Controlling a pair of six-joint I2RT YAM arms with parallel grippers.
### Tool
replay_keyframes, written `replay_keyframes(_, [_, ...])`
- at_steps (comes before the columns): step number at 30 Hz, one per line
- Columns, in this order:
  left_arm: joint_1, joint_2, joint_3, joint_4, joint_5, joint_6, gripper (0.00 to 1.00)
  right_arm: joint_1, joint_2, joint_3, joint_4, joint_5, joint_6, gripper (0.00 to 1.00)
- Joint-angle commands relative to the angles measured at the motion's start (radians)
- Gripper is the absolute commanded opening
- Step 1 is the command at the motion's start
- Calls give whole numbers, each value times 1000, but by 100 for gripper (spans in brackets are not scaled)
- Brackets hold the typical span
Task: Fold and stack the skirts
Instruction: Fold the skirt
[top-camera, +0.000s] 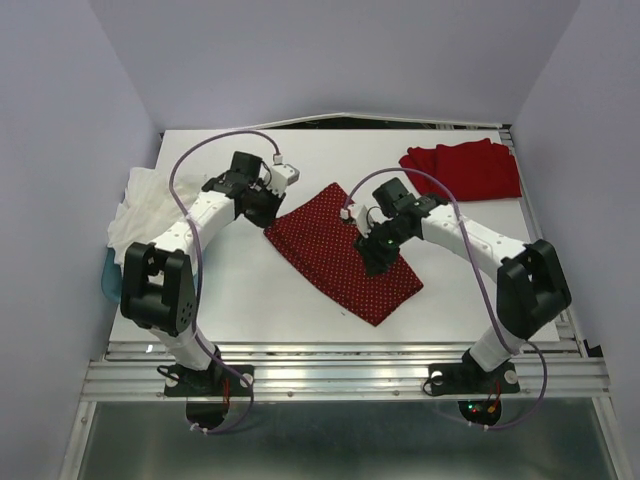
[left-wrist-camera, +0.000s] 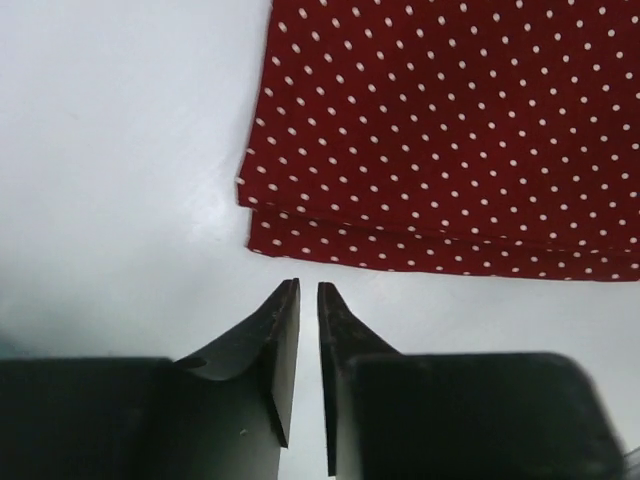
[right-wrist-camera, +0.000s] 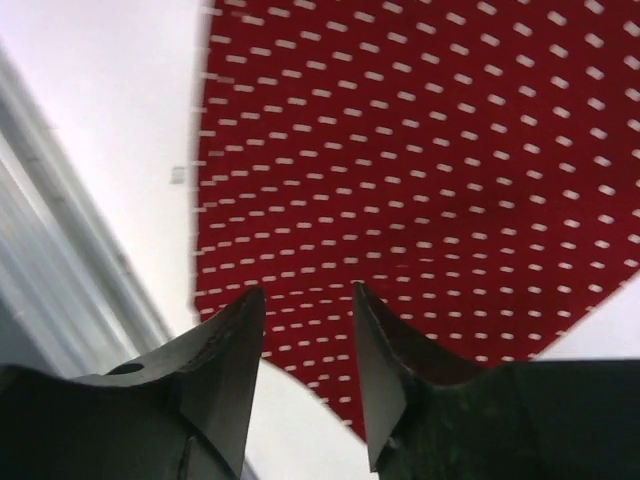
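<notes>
The left pincer (left-wrist-camera: 308, 287), jaws barely apart and empty, hangs just beside the folded dotted skirt (left-wrist-camera: 450, 130) mid-table (top-camera: 250, 295); the right pincer (right-wrist-camera: 305, 292), open, hovers above it.

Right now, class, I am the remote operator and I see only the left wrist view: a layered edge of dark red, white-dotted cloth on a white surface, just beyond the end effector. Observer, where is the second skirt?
Observer: The plain bright red cloth skirt lies at the far right corner of the white table, apart from the dark red polka-dot cloth skirt.
Operator: Where is the right arm?
Observer: The right end effector hangs over the dotted skirt, fingers apart, nothing between them.
Operator: Anything else there?
Observer: A crumpled white cloth lies at the table's left edge.
</notes>
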Motion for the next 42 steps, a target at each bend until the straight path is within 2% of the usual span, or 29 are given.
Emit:
replay_keyframes(1, [-4, 15, -91, 6, 47, -106, 12, -40, 105, 40, 113, 161, 28, 43])
replay_keyframes(4, [-4, 48, -110, 21, 70, -137, 3, -40, 151, 12, 153, 171, 41, 41])
replay_keyframes(7, [-4, 79, -117, 46, 67, -152, 0, -40, 169, -30, 171, 157, 50, 39])
replay_keyframes(15, [-3, 237, -21, 72, 52, -171, 0, -31, 195, -145, 181, 43, 105, 37])
replay_keyframes(22, [-1, 389, 166, 78, 29, -156, 0, 33, 200, -136, 168, -243, 185, 37])
replay_keyframes(25, [11, 377, 218, 84, 26, -143, 0, 54, 165, -104, 184, -302, 246, 38])
replay_keyframes(27, [31, 345, 219, 93, 46, -149, 1, 54, 142, -72, 208, -281, 291, 38])
replay_keyframes(31, [101, 137, 113, 212, 134, -211, 11, 43, 73, 21, 288, -81, 396, 39])
replay_keyframes(32, [107, 96, 51, 234, 150, -243, 12, 43, 51, 47, 347, 4, 422, 41])
replay_keyframes(36, [111, -40, -74, 317, 214, -338, 12, 43, 74, 115, 493, 163, 591, 44])
replay_keyframes(39, [111, -57, -116, 345, 257, -407, 9, 43, 160, 256, 504, 223, 677, 42])
replay_keyframes(41, [111, -38, -134, 362, 270, -497, 0, 43, 250, 325, 517, 247, 719, 39])
replay_keyframes(42, [111, -35, -143, 369, 277, -510, 0, 43, 281, 356, 526, 253, 755, 38])
